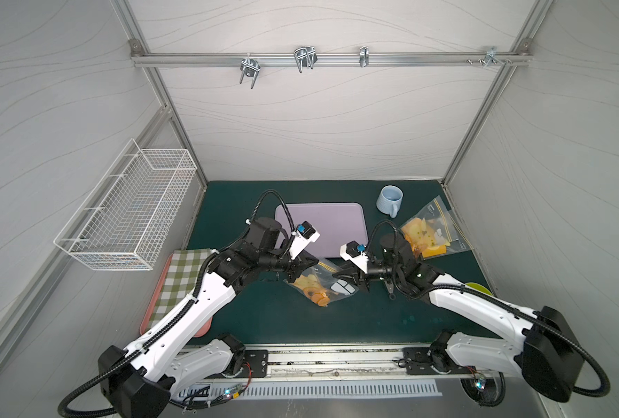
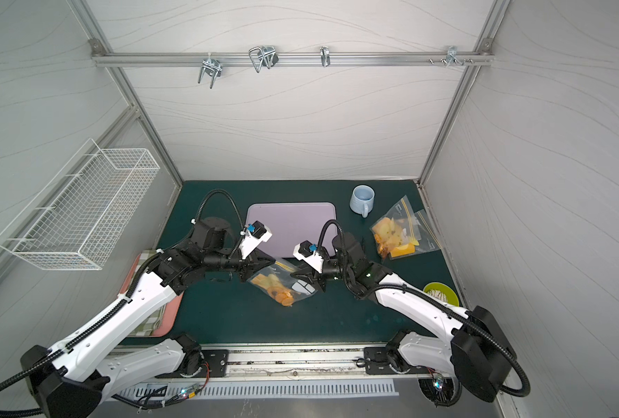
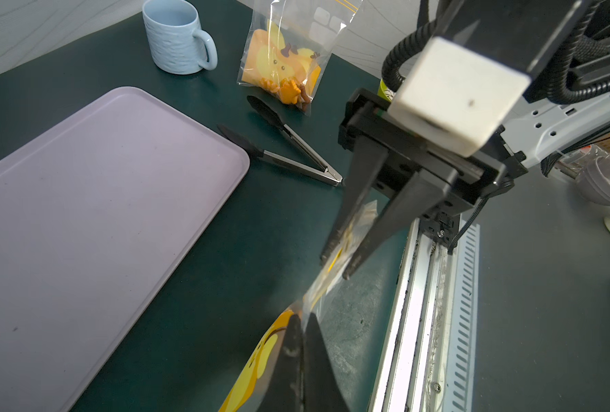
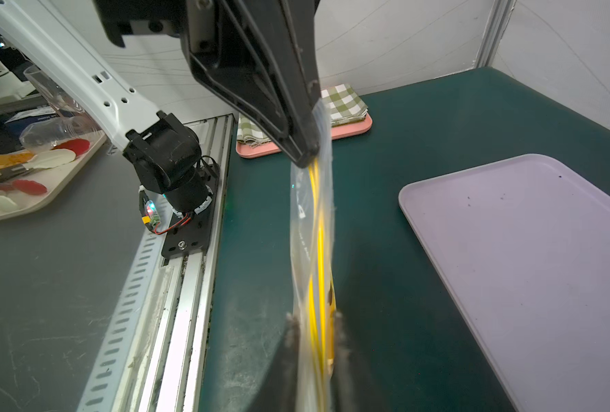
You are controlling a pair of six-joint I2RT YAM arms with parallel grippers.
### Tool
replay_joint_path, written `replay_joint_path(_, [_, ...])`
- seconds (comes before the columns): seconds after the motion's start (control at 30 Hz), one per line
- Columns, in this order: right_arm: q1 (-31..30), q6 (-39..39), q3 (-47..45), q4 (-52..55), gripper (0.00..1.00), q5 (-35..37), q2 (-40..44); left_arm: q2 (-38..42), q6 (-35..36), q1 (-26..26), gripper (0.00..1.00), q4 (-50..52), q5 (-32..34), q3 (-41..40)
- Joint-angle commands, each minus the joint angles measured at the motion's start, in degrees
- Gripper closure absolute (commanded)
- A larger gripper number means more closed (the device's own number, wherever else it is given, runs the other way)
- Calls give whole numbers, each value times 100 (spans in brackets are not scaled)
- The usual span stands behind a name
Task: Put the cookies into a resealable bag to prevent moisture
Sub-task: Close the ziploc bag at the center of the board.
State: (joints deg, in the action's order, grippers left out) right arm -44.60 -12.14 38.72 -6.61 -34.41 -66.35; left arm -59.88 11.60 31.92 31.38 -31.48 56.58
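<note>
The cookies (image 1: 319,296), flat orange-golden rounds, are lying heaped in the lowest corner of a clear resealable bag (image 1: 328,270) with a yellow zip strip, at the centre of both top views. A pale yellow printed picture is sitting in the bag beside them. The left gripper (image 1: 302,269) is pinching one upper corner of this bag, jaws together on the plastic. The right gripper (image 1: 348,281) is standing at the opposite edge with its jaws apart, its fingers (image 4: 291,333) flanking the zip strip. The white label blocks (image 1: 340,287) and the small dark print near the zip are too small to read. Whether the bag's bottom is touching the dark green counter (image 1: 282,325) I cannot tell.

A second clear zip bag (image 1: 452,235) is lying on the counter at centre right. It is holding more orange star and flower biscuits, some dark brown ones and a yellow printed picture. A pale blue ribbed mug (image 1: 389,201) is standing to its upper left, beside a lilac rectangular plastic tray (image 1: 322,224). Black-tipped metal tongs (image 3: 289,149) are lying between the tray and the second bag. A lime green bowl (image 2: 452,294) at lower right is holding something white with dark lines.
</note>
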Motion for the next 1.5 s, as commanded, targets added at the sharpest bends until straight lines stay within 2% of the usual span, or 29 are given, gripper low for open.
replay_joint_path(0.0, [14,-219,-36,245,58,64,123,108,36,-36,100,-273,13,90])
replay_joint_path(0.1, [-32,-358,-80,336,58,269,195,116,28,-31,100,-287,-6,86])
replay_joint_path(0.27, [-321,-726,-243,370,60,1025,380,139,18,-36,100,-304,-23,73])
replay_joint_path(0.43, [-480,-791,-403,166,75,1462,520,143,19,-45,100,-307,-12,64])
replay_joint_path(0.57, [-480,-651,-456,74,99,1447,648,143,20,-47,100,-297,0,64])
replay_joint_path(0.63, [-456,-549,-480,26,100,1345,660,143,27,-48,100,-286,-2,64])
replay_joint_path(0.67, [-401,-507,-457,59,100,1191,643,151,50,-46,91,-281,-41,64])
replay_joint_path(0.7, [-315,-454,-395,162,100,949,597,152,108,-46,78,-226,-116,79])
replay_joint_path(0.8, [-71,-353,-121,536,100,370,572,231,355,-49,53,-12,-393,158])
replay_joint_path(0.83, [-25,-338,-35,651,100,258,606,297,415,-46,49,10,-420,153])
replay_joint_path(0.97, [44,-589,564,1697,100,-65,634,675,379,-39,44,-280,-429,-40])
replay_joint_path(1.0, [48,-635,693,1947,100,-123,649,802,344,-39,38,-384,-497,-116])
replay_joint_path(1.03, [48,-653,782,2125,100,-167,683,954,265,-39,20,-541,-499,-204])
replay_joint_path(1.07, [48,-655,855,2240,100,-201,721,1062,232,-38,9,-656,-499,-278])
replay_joint_path(1.1, [56,-658,965,2409,100,-217,790,1146,240,-39,6,-701,-531,-308])
replay_joint_path(1.23, [48,-776,1454,3120,100,-372,986,1188,504,-39,5,-310,-697,-8])
replay_joint_path(1.3, [49,-914,1788,3596,100,-480,1012,1170,617,-44,16,-181,-954,139])
replay_joint_path(1.47, [55,-1201,2343,4479,100,-661,928,1041,763,-32,23,128,-1613,527])
